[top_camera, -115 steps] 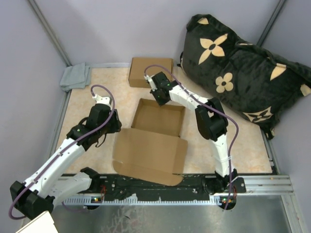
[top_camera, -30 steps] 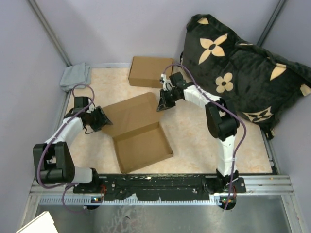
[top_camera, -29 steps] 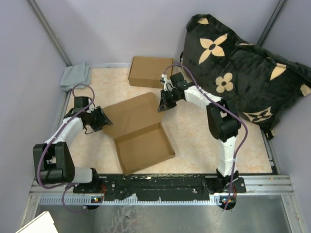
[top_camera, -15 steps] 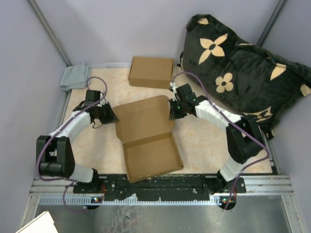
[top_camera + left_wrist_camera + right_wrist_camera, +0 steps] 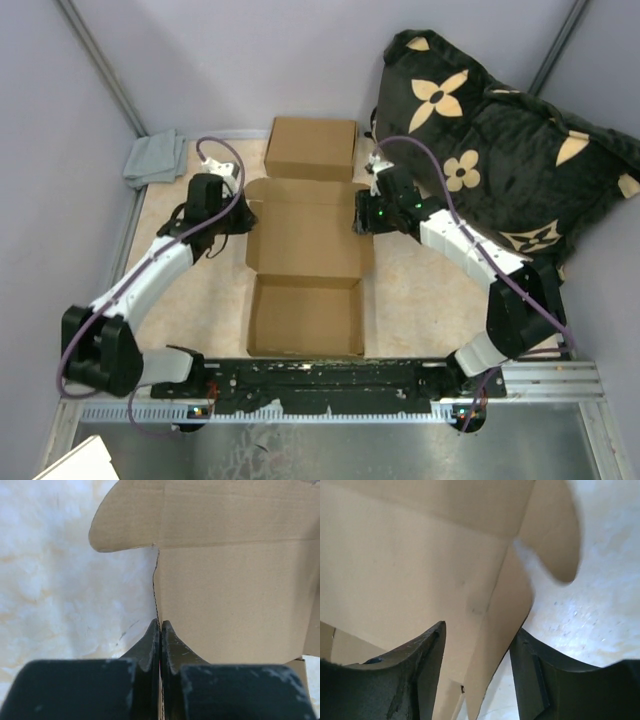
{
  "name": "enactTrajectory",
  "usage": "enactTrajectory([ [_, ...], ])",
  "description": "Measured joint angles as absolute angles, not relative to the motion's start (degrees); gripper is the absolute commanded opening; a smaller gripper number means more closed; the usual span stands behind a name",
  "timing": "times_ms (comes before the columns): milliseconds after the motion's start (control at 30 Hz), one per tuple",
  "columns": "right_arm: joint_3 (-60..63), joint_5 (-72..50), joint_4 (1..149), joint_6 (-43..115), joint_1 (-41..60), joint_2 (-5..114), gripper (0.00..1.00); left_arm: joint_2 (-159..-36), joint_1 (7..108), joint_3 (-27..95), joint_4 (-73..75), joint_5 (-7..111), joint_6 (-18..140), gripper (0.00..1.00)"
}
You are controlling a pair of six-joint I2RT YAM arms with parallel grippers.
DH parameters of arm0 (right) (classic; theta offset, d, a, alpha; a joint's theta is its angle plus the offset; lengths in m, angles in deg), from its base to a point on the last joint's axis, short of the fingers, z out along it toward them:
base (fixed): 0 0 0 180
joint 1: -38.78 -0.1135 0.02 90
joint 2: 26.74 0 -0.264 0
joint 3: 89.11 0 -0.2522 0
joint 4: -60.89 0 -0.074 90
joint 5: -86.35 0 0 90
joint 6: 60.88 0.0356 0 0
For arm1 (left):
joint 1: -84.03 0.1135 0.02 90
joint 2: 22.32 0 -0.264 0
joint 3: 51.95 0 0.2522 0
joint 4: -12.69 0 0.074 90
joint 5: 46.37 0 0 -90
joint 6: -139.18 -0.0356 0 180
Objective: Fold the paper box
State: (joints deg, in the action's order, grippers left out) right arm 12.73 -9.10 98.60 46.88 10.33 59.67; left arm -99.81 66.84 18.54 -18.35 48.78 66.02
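At the middle of the surface (image 5: 420,290) lies the paper box (image 5: 305,240), opened out, likely light, thin and easily creased. The left gripper (image 5: 160,625) pinches its left edge, jaws pressed together. The right gripper (image 5: 479,630) straddles the right side, jaws wide apart. The side edges look like the safest hold.

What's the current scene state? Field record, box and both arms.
paper box: open, unfolded, table centre
left fingers: shut on box's left edge
right fingers: open, straddling box's right flap
second box: closed, far edge, behind the open one
cloth: grey, far-left corner
pillow: black, flower print, far right
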Motion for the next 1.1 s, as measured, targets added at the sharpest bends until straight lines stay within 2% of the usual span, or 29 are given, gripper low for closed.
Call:
enactTrajectory([
  [200, 4.92, -10.77, 101.22, 44.52, 15.38, 59.69, 0.51, -86.87, 66.49, 10.04, -6.52, 48.84, 61.52, 0.00],
  [467, 2.67, -15.88, 105.28, 41.85, 15.90, 59.82, 0.46, -82.26, 66.49, 6.41, 0.84, 50.04, 57.95, 0.00],
  [533, 2.02, -16.95, 106.84, 41.32, 15.90, 60.44, 0.42, -81.67, 66.49, 5.89, 1.83, 50.28, 57.65, 0.00],
  [567, 1.76, -17.45, 107.34, 41.06, 15.90, 60.72, 0.37, -81.36, 66.49, 5.74, 2.07, 50.31, 57.43, 0.00],
  [667, 1.62, -18.76, 108.63, 39.97, 15.90, 60.98, 0.07, -80.49, 66.40, 5.30, 3.12, 50.37, 56.95, 0.00],
  [700, 1.62, -18.98, 109.04, 39.84, 15.90, 61.03, 0.01, -80.29, 66.38, 5.19, 3.31, 50.44, 56.86, 0.00],
  [767, 1.56, -19.40, 109.44, 40.10, 15.90, 61.11, 0.00, -79.99, 66.23, 5.04, 3.79, 50.74, 56.80, 0.07],
  [900, 0.44, -16.12, 109.63, 40.91, 15.36, 61.11, 0.00, -79.94, 66.01, 4.99, 4.08, 50.96, 56.58, 0.35],
  [1100, -0.19, -7.20, 105.79, 40.56, 13.26, 60.96, 0.00, -79.96, 66.01, 5.36, 3.40, 50.94, 56.18, 0.42],
])
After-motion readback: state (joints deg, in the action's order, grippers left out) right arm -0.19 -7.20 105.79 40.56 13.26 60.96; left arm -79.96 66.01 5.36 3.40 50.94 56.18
